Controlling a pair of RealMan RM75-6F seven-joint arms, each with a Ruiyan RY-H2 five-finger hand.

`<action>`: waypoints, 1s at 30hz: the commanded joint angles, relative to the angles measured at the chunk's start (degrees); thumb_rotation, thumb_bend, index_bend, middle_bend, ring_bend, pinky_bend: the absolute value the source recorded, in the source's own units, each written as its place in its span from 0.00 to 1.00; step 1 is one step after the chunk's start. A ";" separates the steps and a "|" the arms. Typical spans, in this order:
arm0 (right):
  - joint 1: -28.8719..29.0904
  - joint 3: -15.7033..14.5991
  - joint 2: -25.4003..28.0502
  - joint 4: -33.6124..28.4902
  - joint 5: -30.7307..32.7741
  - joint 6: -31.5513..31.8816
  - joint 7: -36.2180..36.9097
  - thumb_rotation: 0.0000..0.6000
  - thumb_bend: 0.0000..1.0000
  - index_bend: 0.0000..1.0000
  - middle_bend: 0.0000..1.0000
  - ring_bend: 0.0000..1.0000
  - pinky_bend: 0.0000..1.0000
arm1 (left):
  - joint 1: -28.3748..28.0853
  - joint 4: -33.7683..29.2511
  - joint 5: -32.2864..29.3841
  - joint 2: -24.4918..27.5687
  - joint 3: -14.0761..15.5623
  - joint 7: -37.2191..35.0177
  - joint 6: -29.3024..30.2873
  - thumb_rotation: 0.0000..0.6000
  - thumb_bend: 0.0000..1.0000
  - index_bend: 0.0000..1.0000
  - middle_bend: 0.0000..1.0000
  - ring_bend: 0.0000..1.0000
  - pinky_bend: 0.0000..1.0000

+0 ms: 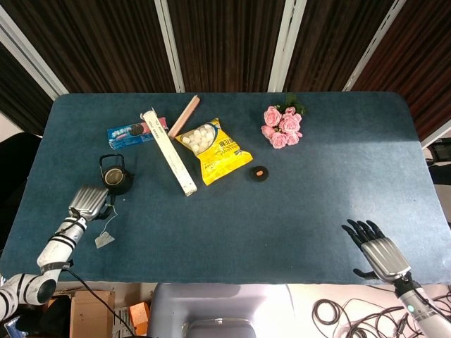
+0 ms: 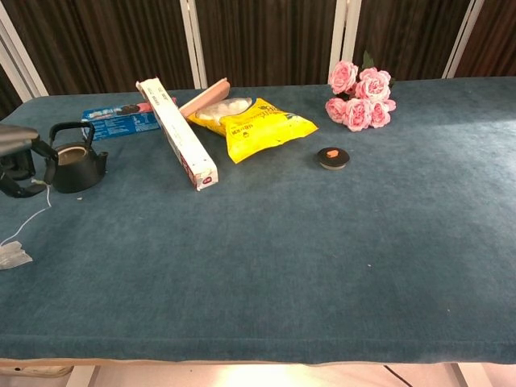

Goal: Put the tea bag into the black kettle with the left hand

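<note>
My left robot hand point(image 1: 89, 202) sits at the near left corner of the bench point(image 1: 282, 211), and it pinches the string point(image 2: 32, 214) of the tea bag point(image 1: 104, 241). In the chest view that string runs up slack and curved from the bag to my fingers, so I judge the hold is on the string alone; the paper sachet itself still rests on the cloth, below the hand and a little toward me. The black kettle point(image 1: 115, 176) stands just beyond my left hand and slightly to its right, upright, handle raised, its mouth open since the lid point(image 1: 260, 173) lies well apart toward the bench's middle. So the line that matters runs bag, hand, kettle, almost straight away from me: I judge the bag must rise clear of the cloth, then swing forward over the kettle's opening. The string hangs long, so the sachet will dangle and may sway against the handle.

My right robot hand point(image 1: 377, 251) rests far off at the near right edge, fingers spread, holding nothing; it is much too far from the kettle to matter.

The bench is covered in blue felt-like cloth. To the right of the kettle lie a long white box point(image 1: 169, 153) and a yellow snack bag point(image 1: 212, 149), both well apart from my path.
</note>
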 commanded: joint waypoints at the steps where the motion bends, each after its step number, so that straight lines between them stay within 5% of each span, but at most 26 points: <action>1: 0.09 -0.07 0.00 -0.03 -0.12 -0.13 -0.02 1.00 0.11 0.00 0.00 0.00 0.00 | -0.04 -3.72 0.60 3.19 -2.27 0.17 3.12 1.00 0.53 0.69 1.00 0.94 1.00; 14: -0.02 0.11 1.16 -0.50 -0.04 0.53 1.94 1.00 0.11 0.00 0.00 0.00 0.00 | -1.76 -12.36 -5.07 10.34 -8.64 5.18 8.00 1.00 0.52 0.69 1.00 0.94 1.00; 30: -0.70 0.46 2.15 -0.30 0.53 1.66 3.63 1.00 0.11 0.00 0.00 0.00 0.00 | -5.81 -4.03 -10.38 7.87 -12.49 3.26 5.73 1.00 0.51 0.69 1.00 0.95 1.00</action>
